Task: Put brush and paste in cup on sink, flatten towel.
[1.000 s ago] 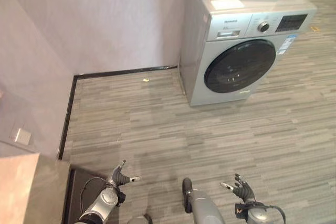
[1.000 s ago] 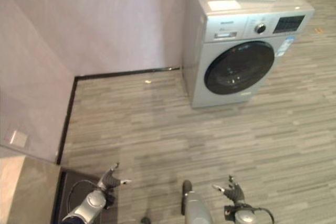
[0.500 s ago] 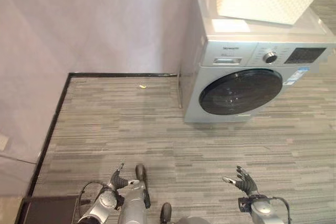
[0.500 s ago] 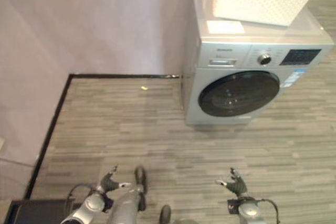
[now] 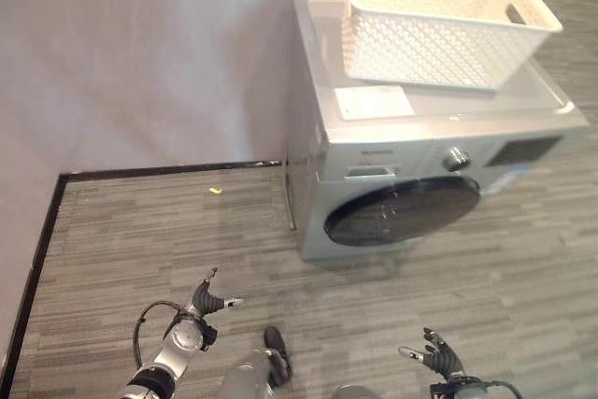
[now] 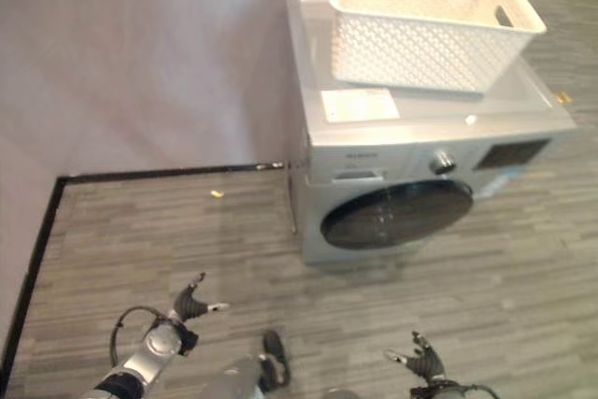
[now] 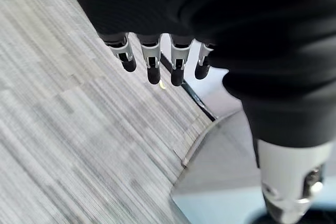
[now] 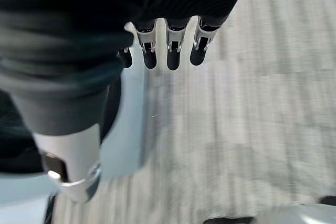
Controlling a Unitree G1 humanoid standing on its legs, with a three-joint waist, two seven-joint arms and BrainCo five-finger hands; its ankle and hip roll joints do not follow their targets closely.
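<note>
My left hand (image 5: 204, 306) hangs low over the grey plank floor, fingers straight and spread, holding nothing. In its wrist view the fingers (image 7: 152, 62) point down at the floor by the black skirting. My right hand (image 5: 437, 358) is at the lower right, also open and empty above the floor. Its fingers (image 8: 169, 51) hang straight in the right wrist view, with floor planks and the pale side of the washing machine past them.
A silver front-loading washing machine (image 5: 411, 203) stands against the wall, with a white perforated basket (image 5: 439, 18) and a white sheet (image 5: 372, 102) on its top. Black skirting (image 5: 168, 171) runs along the wall. A small yellow scrap (image 5: 216, 191) lies on the floor.
The camera has swung: the washing machine and basket now sit larger and nearer the middle, and the counter and dark patch at lower left have left the view. Both hands stay open.
</note>
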